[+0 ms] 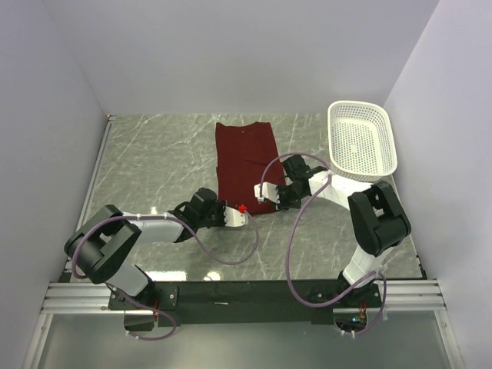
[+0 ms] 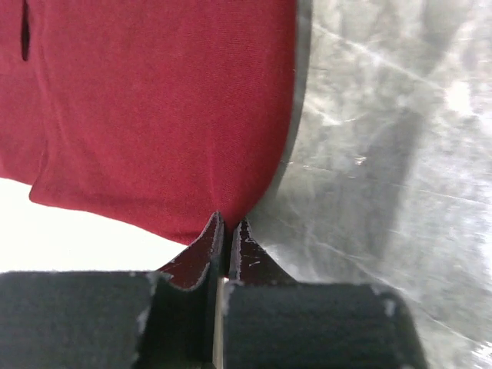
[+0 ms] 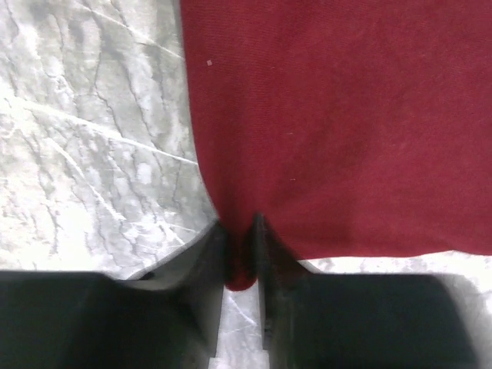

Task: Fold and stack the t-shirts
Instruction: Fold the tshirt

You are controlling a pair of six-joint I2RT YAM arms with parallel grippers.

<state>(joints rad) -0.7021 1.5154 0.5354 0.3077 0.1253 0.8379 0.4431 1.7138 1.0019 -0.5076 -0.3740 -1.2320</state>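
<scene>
Left claw (image 2: 228,229) and right claw (image 3: 240,240) each pinch a t-shirt (image 1: 244,154) corner; lift yours evenly, folding straight ahead of them.

The grey, marble-patterned table (image 1: 154,161) carries a dark red t-shirt (image 1: 244,154), lying flat as a long narrow shape. It runs from near the middle of the far edge toward the table's centre. A white mesh basket (image 1: 361,146) sits at the far right corner, apart from the t-shirt.

Left arm (image 1: 150,224) and right arm (image 1: 338,192) reach forward, wrists low. Left claw (image 2: 228,231) and right claw (image 3: 240,231) each clamp the t-shirt's (image 1: 244,154) near edge.
</scene>
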